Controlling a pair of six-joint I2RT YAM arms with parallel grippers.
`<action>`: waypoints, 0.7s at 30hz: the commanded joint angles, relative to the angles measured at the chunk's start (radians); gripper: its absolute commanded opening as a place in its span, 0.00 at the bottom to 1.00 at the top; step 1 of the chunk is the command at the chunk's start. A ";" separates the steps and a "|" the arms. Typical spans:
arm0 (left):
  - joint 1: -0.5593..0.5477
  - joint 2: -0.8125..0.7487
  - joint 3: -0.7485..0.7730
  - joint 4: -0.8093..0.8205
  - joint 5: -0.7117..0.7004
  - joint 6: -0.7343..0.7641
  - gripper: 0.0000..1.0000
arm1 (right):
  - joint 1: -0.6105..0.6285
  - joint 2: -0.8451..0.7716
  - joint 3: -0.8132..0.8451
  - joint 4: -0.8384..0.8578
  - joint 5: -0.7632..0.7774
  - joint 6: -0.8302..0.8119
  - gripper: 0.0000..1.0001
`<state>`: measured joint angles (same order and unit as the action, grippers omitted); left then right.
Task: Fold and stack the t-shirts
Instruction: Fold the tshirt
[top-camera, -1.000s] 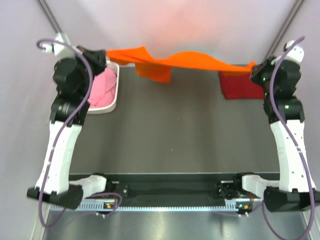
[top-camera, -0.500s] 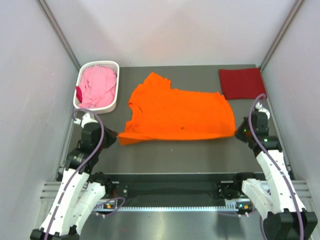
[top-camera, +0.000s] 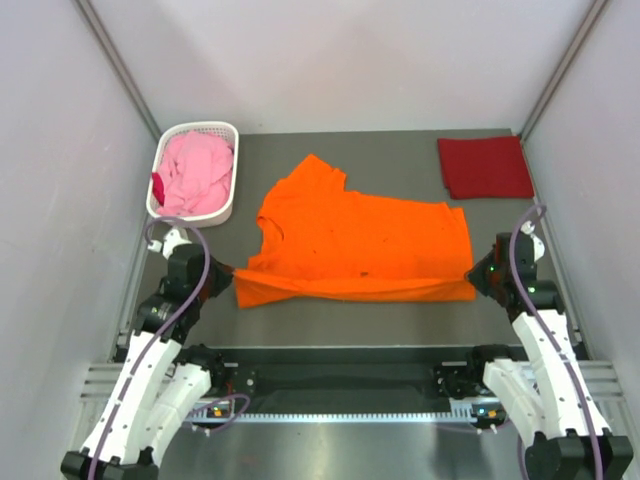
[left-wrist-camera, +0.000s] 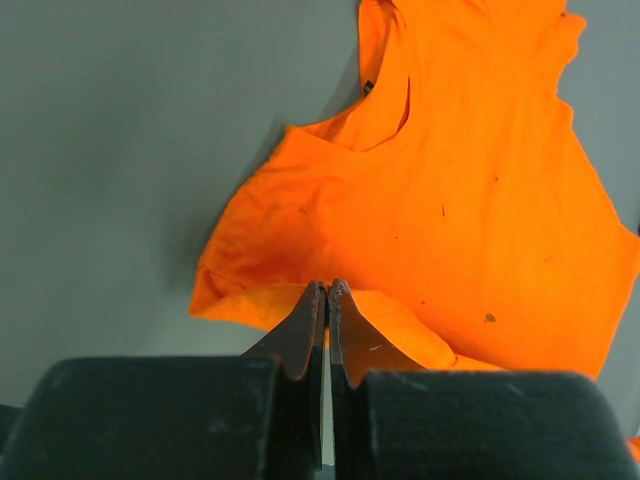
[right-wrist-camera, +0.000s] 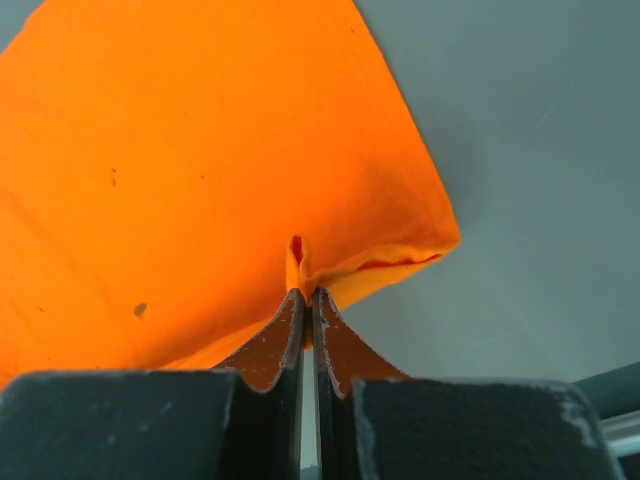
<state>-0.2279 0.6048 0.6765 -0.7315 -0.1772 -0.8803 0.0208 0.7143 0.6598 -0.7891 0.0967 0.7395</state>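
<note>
The bright orange t-shirt (top-camera: 360, 240) lies spread across the middle of the table, neck to the left, its near edge lifted in a fold. My left gripper (top-camera: 228, 272) is shut on the shirt's near left corner (left-wrist-camera: 300, 300). My right gripper (top-camera: 474, 274) is shut on the near right corner (right-wrist-camera: 305, 260), pinching a small pucker of cloth. A dark red t-shirt (top-camera: 485, 166) lies folded flat at the back right. The pink t-shirt (top-camera: 195, 175) is bunched up inside the basket.
A white lattice basket (top-camera: 229, 205) stands at the back left of the table. Grey walls close in on both sides and the back. A black rail (top-camera: 340, 378) runs along the near edge between the arm bases.
A second ago both arms held the orange shirt stretched high at the back. They have since swept down and toward the near edge, laying the shirt flat; its near edge has now come slightly nearer.
</note>
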 joint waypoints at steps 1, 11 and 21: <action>-0.001 0.058 0.005 0.095 -0.021 0.018 0.00 | -0.013 -0.006 -0.032 0.051 0.027 0.061 0.00; -0.001 0.389 0.049 0.374 -0.024 0.072 0.00 | -0.013 0.158 -0.062 0.241 0.086 0.011 0.00; 0.001 0.766 0.279 0.431 -0.011 0.240 0.00 | -0.047 0.292 -0.023 0.347 0.143 -0.107 0.00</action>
<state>-0.2279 1.3220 0.8734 -0.3916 -0.1905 -0.7238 0.0101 1.0012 0.5858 -0.5194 0.1848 0.6804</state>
